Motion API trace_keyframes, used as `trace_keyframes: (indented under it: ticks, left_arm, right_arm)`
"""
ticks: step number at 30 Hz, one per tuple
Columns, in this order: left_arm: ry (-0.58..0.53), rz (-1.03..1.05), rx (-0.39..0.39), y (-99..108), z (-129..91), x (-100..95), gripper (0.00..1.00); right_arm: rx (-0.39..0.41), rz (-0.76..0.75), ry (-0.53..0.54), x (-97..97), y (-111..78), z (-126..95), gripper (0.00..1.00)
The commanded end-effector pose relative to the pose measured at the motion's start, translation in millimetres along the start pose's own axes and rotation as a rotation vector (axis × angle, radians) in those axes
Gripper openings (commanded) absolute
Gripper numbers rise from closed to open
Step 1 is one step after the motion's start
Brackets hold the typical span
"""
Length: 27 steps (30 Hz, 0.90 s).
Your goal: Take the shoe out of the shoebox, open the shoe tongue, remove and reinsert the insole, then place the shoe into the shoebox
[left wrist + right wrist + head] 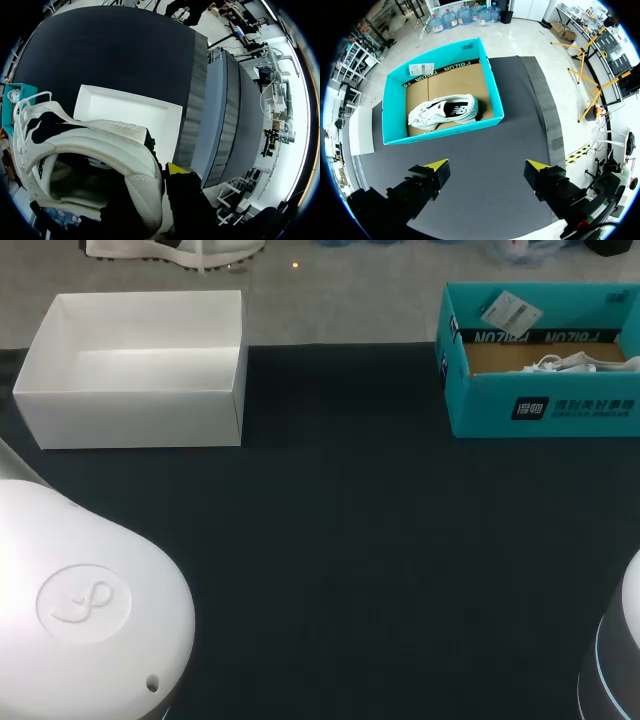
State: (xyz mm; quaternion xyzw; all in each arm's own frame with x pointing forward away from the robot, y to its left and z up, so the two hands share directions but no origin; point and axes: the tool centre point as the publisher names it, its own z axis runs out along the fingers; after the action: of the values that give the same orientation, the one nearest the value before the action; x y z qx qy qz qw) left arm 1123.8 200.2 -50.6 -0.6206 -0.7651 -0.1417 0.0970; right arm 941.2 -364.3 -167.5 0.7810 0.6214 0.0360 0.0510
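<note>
A white shoe (100, 145) with a black side logo and loose laces hangs in my left gripper (162, 175), which is shut on its heel collar; one yellow fingertip (175, 168) shows outside, the other is hidden inside the shoe. Under it lies an open white box (125, 107). In the head view a white shoe (170, 248) shows at the far edge behind the white box (130, 405). A second white shoe (445, 112) sits upright in the teal shoebox (440, 135). My right gripper (487, 165) hangs open over the dark table, short of that box.
The teal shoebox (540, 405) stands at the table's far right with a paper tag on its back wall. My arms' white housings fill the near left (90, 610) and near right (615, 660) corners. Dark mat (340, 540) lies between the boxes.
</note>
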Motion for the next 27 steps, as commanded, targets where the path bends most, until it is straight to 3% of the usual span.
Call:
trace_keyframes:
  ticks: [1,14,27]
  left_arm:
    - [-0.002,-0.001,-0.312,-81,2,-9.4,0.0]
    - [-0.043,0.045,-0.363,-142,0,-40.8,0.0]
    - [-0.043,0.045,-0.363,-142,0,-40.8,0.0]
  right_arm:
    - [-0.002,0.0,-0.001,0.1,-1.1,0,1.0]
    - [-0.002,0.0,-0.001,0.1,-1.1,0,1.0]
    - [-0.002,0.0,-0.001,0.1,-1.1,0,1.0]
